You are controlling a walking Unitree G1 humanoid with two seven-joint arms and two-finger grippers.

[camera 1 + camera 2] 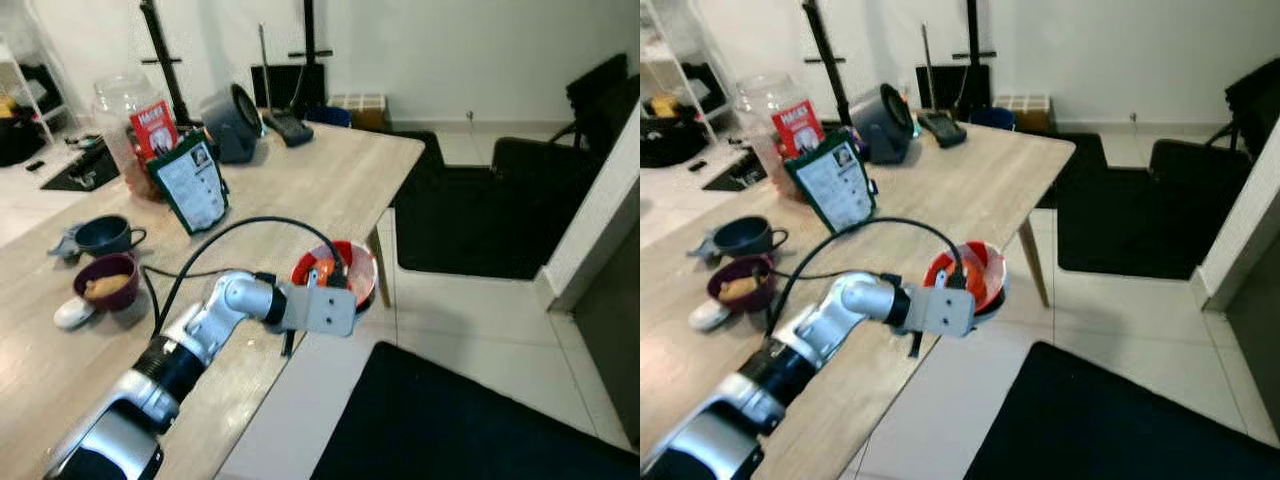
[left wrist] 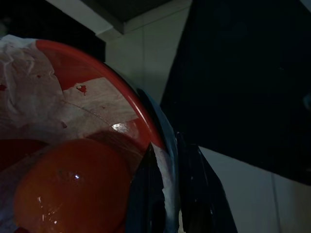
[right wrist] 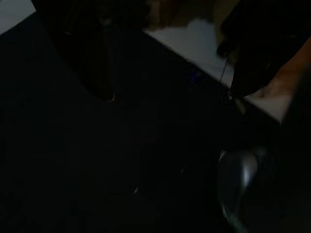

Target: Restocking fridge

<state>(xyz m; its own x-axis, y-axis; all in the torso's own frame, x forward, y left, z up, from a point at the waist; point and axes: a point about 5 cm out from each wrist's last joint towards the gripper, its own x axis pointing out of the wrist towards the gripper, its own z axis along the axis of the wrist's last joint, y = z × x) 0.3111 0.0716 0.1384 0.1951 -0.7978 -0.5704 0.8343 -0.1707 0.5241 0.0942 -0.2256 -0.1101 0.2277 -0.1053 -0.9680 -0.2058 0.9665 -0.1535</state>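
Left gripper [image 2: 167, 194] clamped on the near rim of the red bowl [image 1: 340, 268], bowl held just ahead of its fingers, tiled floor and black mat behind, right gripper's state indiscernible in darkness.

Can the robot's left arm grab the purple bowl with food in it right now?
Probably not yet. The left gripper is shut on the rim of the red bowl at the table's edge, so it is busy. The purple bowl sits back beside that arm's forearm, with nothing covering it.
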